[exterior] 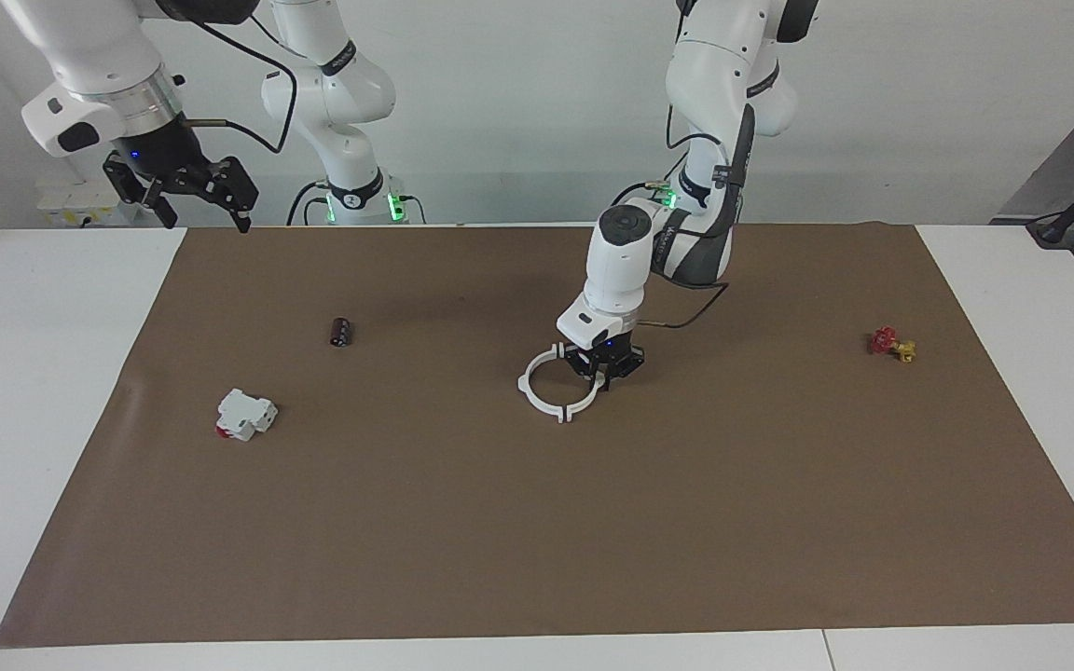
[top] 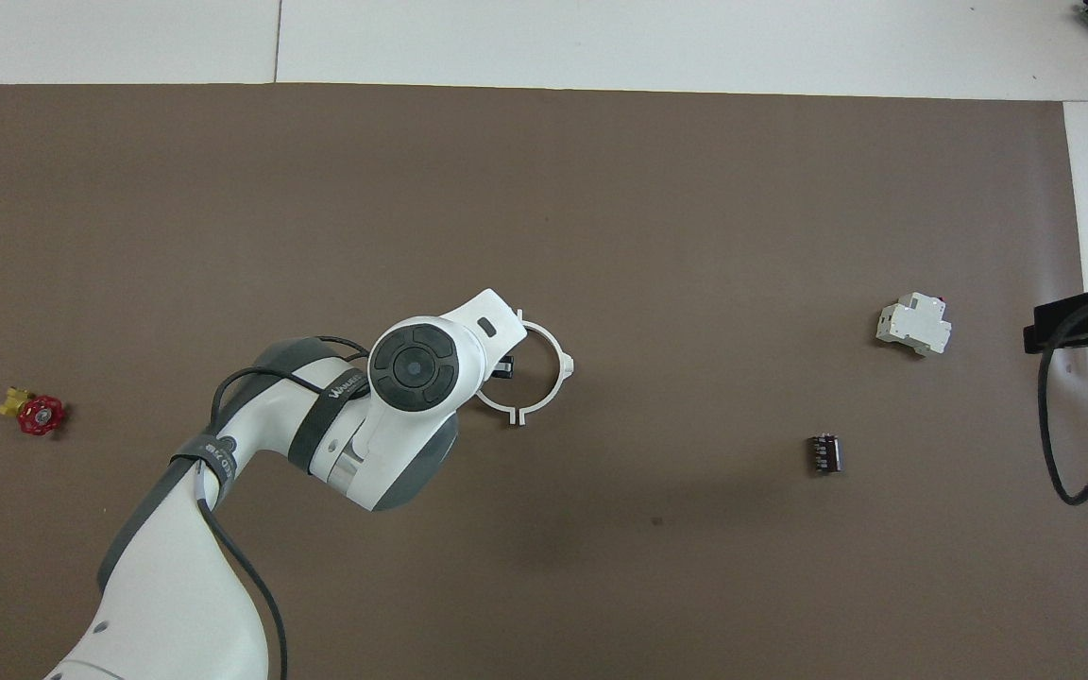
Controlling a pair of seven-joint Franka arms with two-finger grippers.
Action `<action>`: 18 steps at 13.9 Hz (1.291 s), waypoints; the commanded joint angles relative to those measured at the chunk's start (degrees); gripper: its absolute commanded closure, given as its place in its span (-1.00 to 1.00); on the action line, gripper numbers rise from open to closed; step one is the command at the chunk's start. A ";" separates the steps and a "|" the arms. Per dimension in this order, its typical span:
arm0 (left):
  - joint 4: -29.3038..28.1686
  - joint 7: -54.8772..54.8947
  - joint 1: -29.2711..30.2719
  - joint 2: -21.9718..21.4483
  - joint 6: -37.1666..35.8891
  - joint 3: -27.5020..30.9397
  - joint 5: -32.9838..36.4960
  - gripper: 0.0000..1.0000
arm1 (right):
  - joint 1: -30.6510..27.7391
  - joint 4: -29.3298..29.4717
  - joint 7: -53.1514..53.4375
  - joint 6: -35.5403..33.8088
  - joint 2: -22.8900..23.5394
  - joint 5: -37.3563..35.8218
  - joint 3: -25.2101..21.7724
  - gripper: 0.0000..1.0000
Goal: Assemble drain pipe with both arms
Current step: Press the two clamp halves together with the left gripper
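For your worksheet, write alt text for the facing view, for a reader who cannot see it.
The left gripper, shut on one half of the white drain pipe ring, holds it against the other half on the brown mat. The right gripper waits open above the table's edge.

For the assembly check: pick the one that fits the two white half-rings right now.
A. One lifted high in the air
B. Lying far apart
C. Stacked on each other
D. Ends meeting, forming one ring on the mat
D: the half-rings form one closed ring on the mat, with the left gripper shut on one half.
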 commanded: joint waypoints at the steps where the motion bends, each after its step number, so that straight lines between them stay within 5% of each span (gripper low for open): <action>1: -1.96 -1.53 -1.38 -0.65 2.19 0.86 1.32 1.00 | -0.02 -1.53 -0.49 1.19 -1.23 -0.33 0.16 -1.00; 18: -2.75 -1.97 -1.48 -0.56 4.47 0.86 1.32 1.00 | -0.02 -1.53 -0.49 1.28 -1.23 -0.33 0.24 -1.00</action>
